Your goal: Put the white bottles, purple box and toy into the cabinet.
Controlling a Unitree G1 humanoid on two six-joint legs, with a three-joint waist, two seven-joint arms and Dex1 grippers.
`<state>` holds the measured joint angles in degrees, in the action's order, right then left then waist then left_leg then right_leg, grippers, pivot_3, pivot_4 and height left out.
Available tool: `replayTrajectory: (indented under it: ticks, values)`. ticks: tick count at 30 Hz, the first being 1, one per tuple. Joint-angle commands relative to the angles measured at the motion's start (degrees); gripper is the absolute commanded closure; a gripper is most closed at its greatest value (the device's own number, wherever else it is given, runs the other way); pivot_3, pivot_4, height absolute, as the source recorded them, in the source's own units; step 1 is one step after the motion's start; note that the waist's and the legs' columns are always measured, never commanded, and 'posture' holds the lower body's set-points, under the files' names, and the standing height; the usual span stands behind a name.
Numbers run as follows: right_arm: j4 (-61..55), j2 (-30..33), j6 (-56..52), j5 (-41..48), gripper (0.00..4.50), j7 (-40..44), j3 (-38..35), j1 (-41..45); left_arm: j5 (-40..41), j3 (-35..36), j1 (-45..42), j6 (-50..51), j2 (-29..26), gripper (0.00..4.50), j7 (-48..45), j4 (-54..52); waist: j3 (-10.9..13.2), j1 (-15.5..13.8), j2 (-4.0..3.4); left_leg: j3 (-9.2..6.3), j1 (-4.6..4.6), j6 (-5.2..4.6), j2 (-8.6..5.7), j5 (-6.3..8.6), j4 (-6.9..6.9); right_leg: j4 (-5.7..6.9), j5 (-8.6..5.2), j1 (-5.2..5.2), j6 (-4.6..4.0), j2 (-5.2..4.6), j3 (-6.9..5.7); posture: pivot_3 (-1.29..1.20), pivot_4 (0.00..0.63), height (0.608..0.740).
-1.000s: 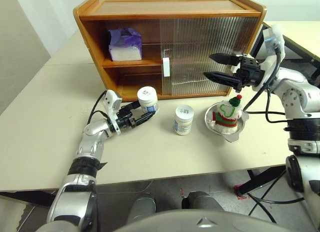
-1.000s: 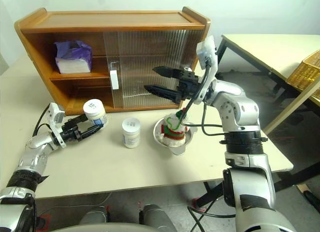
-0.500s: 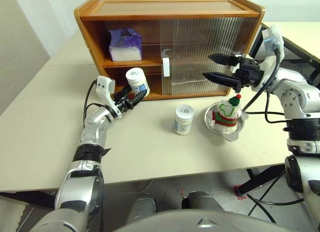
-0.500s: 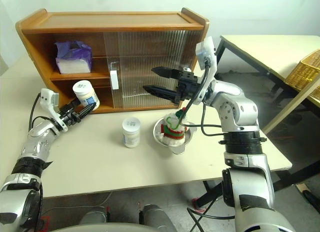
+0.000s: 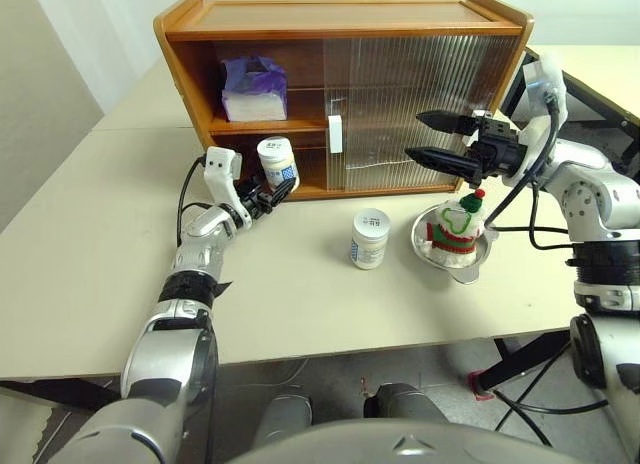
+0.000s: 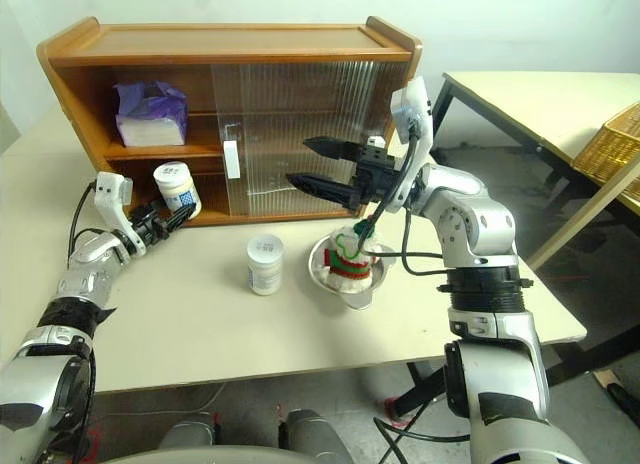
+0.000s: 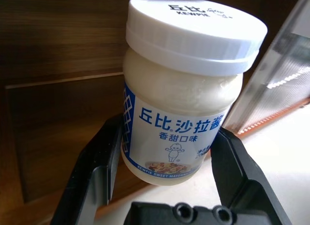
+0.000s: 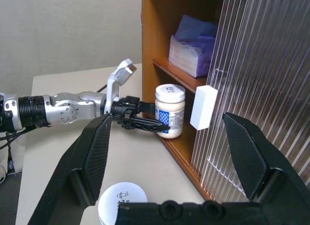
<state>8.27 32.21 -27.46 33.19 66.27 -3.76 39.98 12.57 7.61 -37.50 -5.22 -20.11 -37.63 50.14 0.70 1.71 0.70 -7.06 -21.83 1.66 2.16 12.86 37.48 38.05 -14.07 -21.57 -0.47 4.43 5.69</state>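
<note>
Tool on our left arm is clamped on one upright white bottle at the cabinet's open lower shelf, straight ahead; our right tool hangs apart, farther off.

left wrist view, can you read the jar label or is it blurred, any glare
Left wrist view: the white bottle is sharp, label print legible, a soft sheen on its lid, the cabinet behind it dark. Right wrist view: the ribbed door panel catches bright light.
</note>
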Motion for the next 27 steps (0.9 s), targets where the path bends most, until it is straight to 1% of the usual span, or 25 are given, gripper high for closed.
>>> replayTrajectory:
  ticks: [1, 12, 20, 27]
  values:
    - [-0.9, 0.1, -0.4, 0.4, 0.0, -0.4, -0.7, -0.3, -2.7, -0.7, -3.9, -1.3, 0.6, 1.46, 3.4, 3.1, 0.0, 0.0, 0.01, 0.0, -0.01, -0.01, 0.0, 0.0, 0.06, 0.0, 0.02, 0.01, 0.03, 0.0, 0.0, -0.1, 0.0, 0.74]
    - [-0.7, 0.0, -0.1, 0.4, 0.0, -0.8, -0.7, 0.0, -5.2, -0.1, -10.7, -0.5, 3.3, 1.46, 13.0, 12.4, 0.0, 0.2, 0.02, 0.04, -0.02, -0.1, -0.17, 0.08, 0.23, -0.17, 0.1, 0.13, 0.17, -0.05, -0.02, -0.1, 0.0, 0.74]
    - [-1.2, 0.6, -0.5, 0.6, 0.0, -0.8, -0.9, -0.1, -6.4, -0.3, -12.4, -1.4, 4.5, 1.46, 17.4, 18.0, 0.1, 0.5, 0.04, 0.06, -0.01, -0.26, -0.29, 0.16, 0.24, -0.21, 0.05, 0.12, 0.28, -0.06, 0.05, -0.11, 0.0, 0.74]
    - [-1.5, 1.0, -0.6, 0.7, 0.0, -0.9, -0.9, -0.2, -7.7, -0.5, -14.0, -2.2, 5.6, 1.46, 20.5, 20.5, 0.1, 0.6, 0.05, 0.07, -0.01, -0.29, -0.43, 0.18, 0.32, -0.23, 0.03, 0.17, 0.36, -0.13, 0.06, -0.12, 0.0, 0.74]
